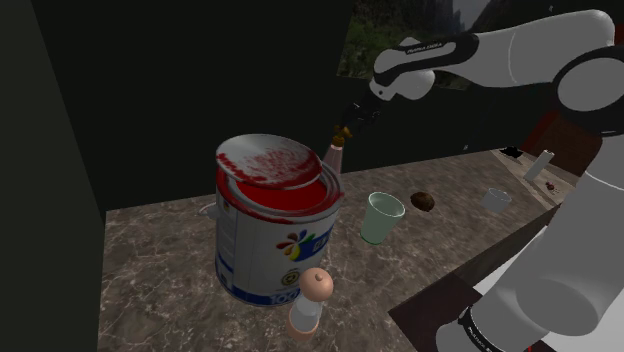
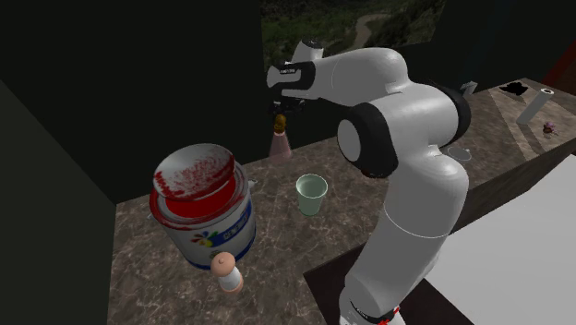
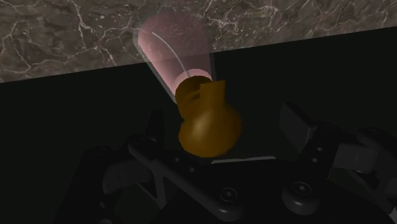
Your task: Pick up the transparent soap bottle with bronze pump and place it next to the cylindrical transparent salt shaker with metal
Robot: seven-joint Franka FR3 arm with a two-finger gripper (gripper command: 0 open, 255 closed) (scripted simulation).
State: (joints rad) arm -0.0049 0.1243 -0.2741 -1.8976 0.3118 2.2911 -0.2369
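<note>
Now wide jaws flank the soap bottle [image 3: 175, 54] on a marbled counter [image 1: 150, 270] by a dark wall [image 1: 60, 120].

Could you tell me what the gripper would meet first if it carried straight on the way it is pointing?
Most likely the bronze pump of the soap bottle: in the wrist view it sits just ahead of the gripper, between its open fingers. How small the gap is, I cannot judge.

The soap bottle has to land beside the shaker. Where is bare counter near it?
Bare counter lies between the shaker and the pale green cup, and on the shoulder view's left of the paint can. The shaker's can side is tight.
</note>
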